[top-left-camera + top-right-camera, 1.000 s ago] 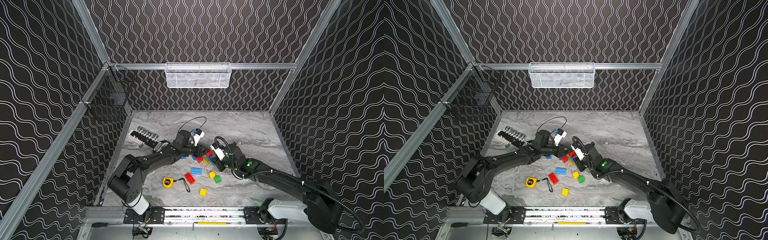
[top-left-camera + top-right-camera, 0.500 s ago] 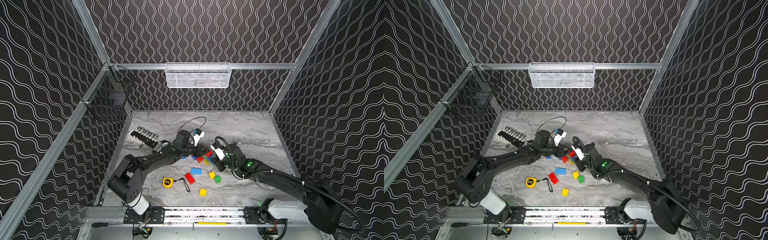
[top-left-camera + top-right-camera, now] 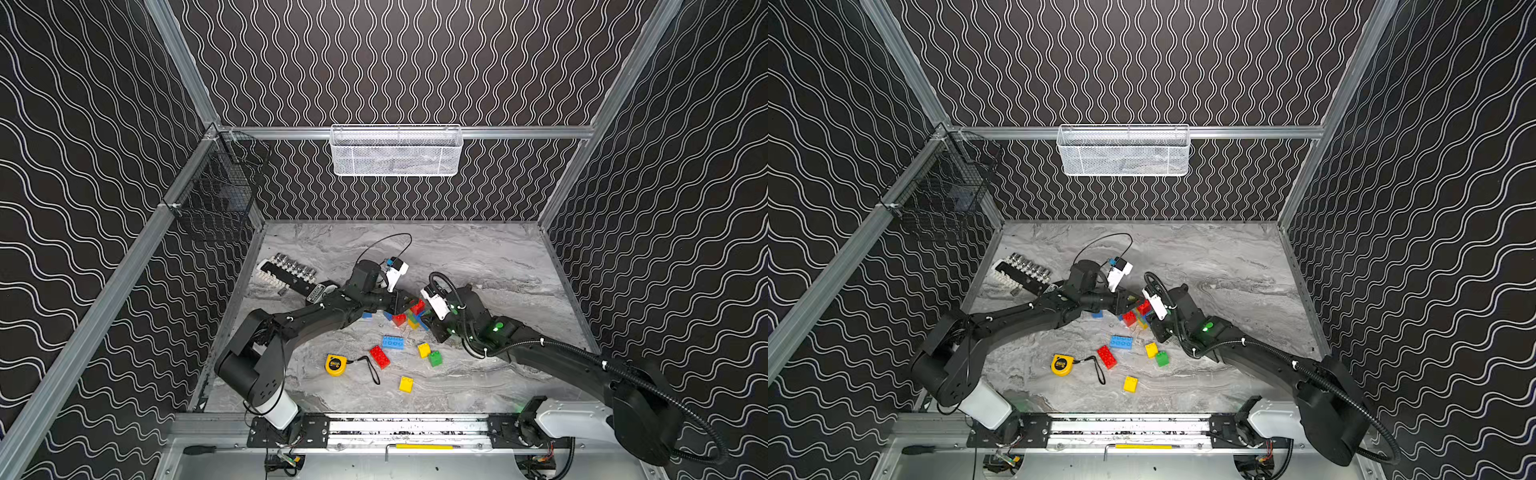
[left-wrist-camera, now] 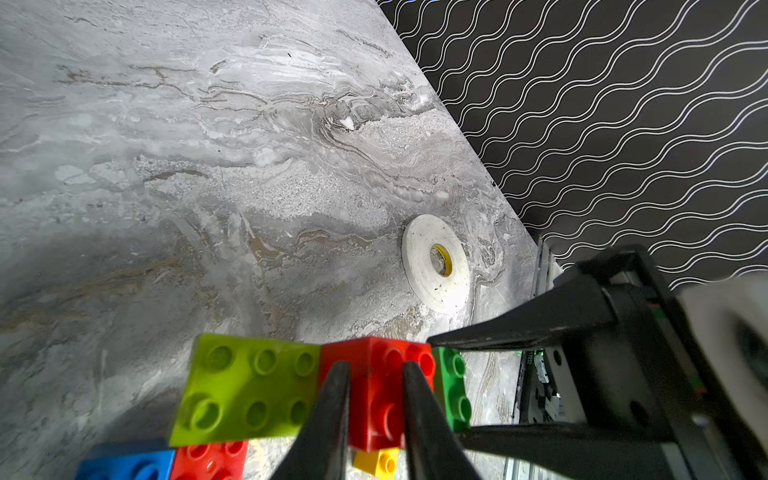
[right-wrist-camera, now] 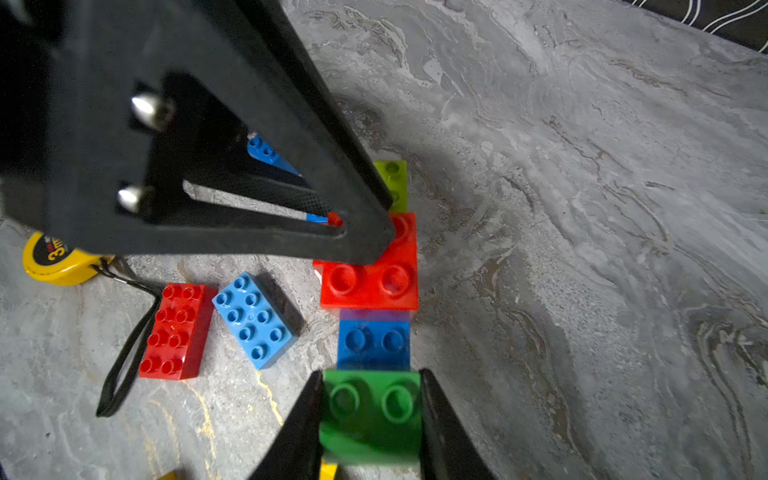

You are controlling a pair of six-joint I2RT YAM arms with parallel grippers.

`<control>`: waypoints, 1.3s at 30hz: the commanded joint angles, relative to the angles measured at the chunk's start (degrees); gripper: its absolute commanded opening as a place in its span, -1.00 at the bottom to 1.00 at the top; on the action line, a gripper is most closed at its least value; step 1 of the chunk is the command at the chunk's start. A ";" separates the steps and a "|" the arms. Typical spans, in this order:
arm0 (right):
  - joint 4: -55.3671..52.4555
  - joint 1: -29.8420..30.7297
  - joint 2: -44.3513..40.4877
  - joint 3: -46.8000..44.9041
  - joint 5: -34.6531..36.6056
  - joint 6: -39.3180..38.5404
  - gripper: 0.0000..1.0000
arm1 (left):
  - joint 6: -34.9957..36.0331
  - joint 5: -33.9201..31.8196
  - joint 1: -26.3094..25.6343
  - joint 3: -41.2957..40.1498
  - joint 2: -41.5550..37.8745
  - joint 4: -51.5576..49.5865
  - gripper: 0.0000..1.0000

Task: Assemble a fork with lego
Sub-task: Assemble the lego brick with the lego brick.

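Observation:
A row of joined lego is held up over the marble table between my two grippers: a lime brick (image 5: 392,183), a red brick (image 5: 370,278), a blue brick (image 5: 374,343) and a green brick (image 5: 372,415). My left gripper (image 4: 376,368) is shut on the red brick (image 4: 376,399), and its fingers (image 5: 361,237) cover part of that brick. My right gripper (image 5: 371,374) is shut on the green brick at the row's other end. In both top views the two grippers (image 3: 405,305) (image 3: 1152,322) meet over this lego row (image 3: 411,318).
Loose bricks lie nearer the front: blue (image 3: 392,342), red (image 3: 380,356), yellow (image 3: 424,350), green (image 3: 435,358) and another yellow (image 3: 406,384). A yellow tape measure (image 3: 335,365) with a strap lies left of them. A socket rack (image 3: 291,272) sits at back left, a white tape roll (image 4: 436,262) towards the right wall.

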 commanded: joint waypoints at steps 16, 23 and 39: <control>-8.90 0.18 -0.56 -1.28 -0.11 0.45 -1.00 | 1.09 -3.99 0.35 -0.20 0.56 -9.41 -0.51; -4.85 0.09 -2.19 -1.17 -0.65 0.91 -0.48 | 1.17 -3.81 0.38 -0.22 0.59 -9.33 -0.51; 1.60 7.73 -21.50 -12.48 12.95 11.91 0.33 | 0.82 -2.36 0.29 1.12 1.53 -8.89 -0.51</control>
